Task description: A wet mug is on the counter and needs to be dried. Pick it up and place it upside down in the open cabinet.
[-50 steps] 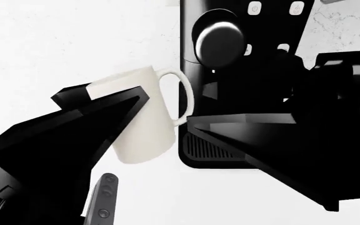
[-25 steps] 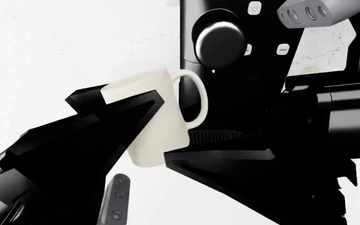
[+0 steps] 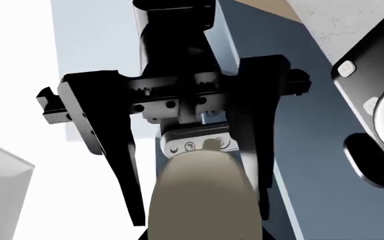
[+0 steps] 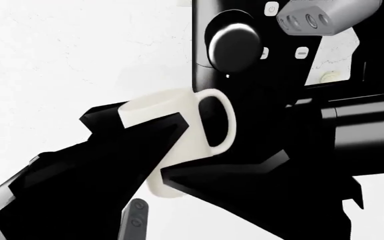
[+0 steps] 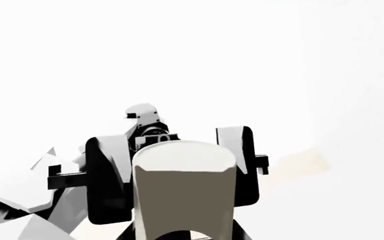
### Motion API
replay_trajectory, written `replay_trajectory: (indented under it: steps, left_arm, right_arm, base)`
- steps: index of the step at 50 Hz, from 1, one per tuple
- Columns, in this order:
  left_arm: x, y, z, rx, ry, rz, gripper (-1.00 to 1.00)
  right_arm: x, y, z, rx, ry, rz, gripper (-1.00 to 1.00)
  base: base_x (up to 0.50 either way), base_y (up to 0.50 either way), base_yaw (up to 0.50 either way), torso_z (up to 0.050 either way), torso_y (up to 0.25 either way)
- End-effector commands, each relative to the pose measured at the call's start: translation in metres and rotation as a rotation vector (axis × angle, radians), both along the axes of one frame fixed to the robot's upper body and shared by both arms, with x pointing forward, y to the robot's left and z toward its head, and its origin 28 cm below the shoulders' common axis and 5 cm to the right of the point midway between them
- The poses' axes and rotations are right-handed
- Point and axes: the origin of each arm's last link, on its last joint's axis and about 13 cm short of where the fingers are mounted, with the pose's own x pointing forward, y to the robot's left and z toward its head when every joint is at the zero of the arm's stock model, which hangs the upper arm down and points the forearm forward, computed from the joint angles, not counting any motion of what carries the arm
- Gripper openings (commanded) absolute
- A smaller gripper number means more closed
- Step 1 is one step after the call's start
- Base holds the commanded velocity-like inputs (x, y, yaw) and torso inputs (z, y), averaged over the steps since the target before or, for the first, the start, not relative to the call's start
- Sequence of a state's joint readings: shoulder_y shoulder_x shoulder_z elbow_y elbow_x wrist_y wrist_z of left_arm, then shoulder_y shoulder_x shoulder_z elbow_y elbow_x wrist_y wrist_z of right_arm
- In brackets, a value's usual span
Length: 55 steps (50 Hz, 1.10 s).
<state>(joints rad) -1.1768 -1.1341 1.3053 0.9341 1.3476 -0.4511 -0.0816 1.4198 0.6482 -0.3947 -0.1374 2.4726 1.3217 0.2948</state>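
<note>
The cream-white mug [image 4: 178, 130] hangs tilted above the white counter [image 4: 58, 50], its handle toward the black coffee machine. My left gripper [image 4: 138, 120] is shut on its upper part; in the right wrist view its fingers [image 5: 105, 190] press both sides of the mug [image 5: 182, 190]. My right gripper [image 4: 172, 175] reaches in from the right at the mug's lower end. In the left wrist view the right gripper [image 3: 202, 217] straddles the mug [image 3: 202, 200] with spread fingers and a thin gap on one side, so it is open.
The black coffee machine [image 4: 245, 45] stands right behind the mug and both arms, and shows in the left wrist view as coffee machine [image 3: 372, 100]. A grey link of the right arm [image 4: 312, 17] crosses the top. Pale blue cabinet fronts [image 3: 312, 150] lie below.
The left gripper has carried the mug to the right, closer to the coffee machine. The right gripper has come down and leftward around the mug's lower end.
</note>
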Motion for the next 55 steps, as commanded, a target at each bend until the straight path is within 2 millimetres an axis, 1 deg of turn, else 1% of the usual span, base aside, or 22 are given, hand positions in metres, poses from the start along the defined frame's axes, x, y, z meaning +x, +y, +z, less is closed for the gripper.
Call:
replay_trajectory:
  steps: [1, 8, 10, 11, 17, 21, 28, 37, 41, 47, 55]
  left_arm:
    - [-0.003, -0.004, -0.002, -0.017, -0.004, -0.047, -1.00]
    - [0.000, -0.004, -0.002, -0.029, -0.009, -0.049, -1.00]
    - [0.001, -0.003, -0.002, -0.032, 0.015, -0.051, -1.00]
    - [0.002, -0.002, -0.003, -0.031, 0.023, -0.049, 1.00]
    - [0.007, 0.002, 0.001, -0.055, 0.054, -0.009, 1.00]
    - [0.011, 0.005, 0.005, -0.083, 0.067, 0.004, 1.00]
    - [0.014, 0.007, 0.007, -0.111, 0.068, 0.023, 1.00]
    - [0.016, 0.013, 0.002, -0.133, 0.103, 0.065, 1.00]
    - [0.015, 0.014, 0.002, -0.145, 0.116, 0.081, 1.00]
    - [0.018, 0.016, -0.001, -0.148, 0.150, 0.097, 1.00]
    - [0.020, 0.017, -0.005, -0.159, 0.172, 0.121, 1.00]
  right_arm:
    - [0.004, 0.007, -0.006, -0.018, 0.005, 0.000, -1.00]
    - [0.002, 0.007, -0.006, -0.022, 0.009, 0.011, -1.00]
    - [0.003, 0.006, -0.005, -0.021, 0.005, -0.001, -1.00]
    - [0.003, 0.006, -0.005, -0.025, 0.002, -0.007, -1.00]
    - [0.000, 0.000, -0.004, -0.033, -0.009, -0.022, -1.00]
    - [-0.005, -0.008, -0.002, -0.043, -0.015, -0.044, -1.00]
    - [-0.011, -0.020, -0.001, -0.058, -0.024, -0.090, -1.00]
    - [-0.022, -0.032, 0.008, -0.054, -0.069, -0.141, -1.00]
    - [-0.030, -0.036, 0.014, -0.054, -0.102, -0.176, -1.00]
    - [-0.043, -0.040, 0.034, -0.004, -0.202, -0.240, -1.00]
    - [-0.049, -0.038, 0.048, -0.014, -0.294, -0.294, -1.00]
  base:
    - [0.00, 0.00, 0.00, 0.000, 0.000]
    - [0.00, 0.00, 0.00, 0.000, 0.000]
    - [0.00, 0.00, 0.00, 0.000, 0.000]
    - [0.00, 0.00, 0.00, 0.000, 0.000]
    - [0.00, 0.00, 0.00, 0.000, 0.000]
    - [0.00, 0.00, 0.00, 0.000, 0.000]
    - [0.00, 0.00, 0.00, 0.000, 0.000]
    - [0.00, 0.00, 0.00, 0.000, 0.001]
    - [0.00, 0.00, 0.00, 0.000, 0.000]
    - [0.00, 0.00, 0.00, 0.000, 0.000]
    - [0.00, 0.00, 0.00, 0.000, 0.000]
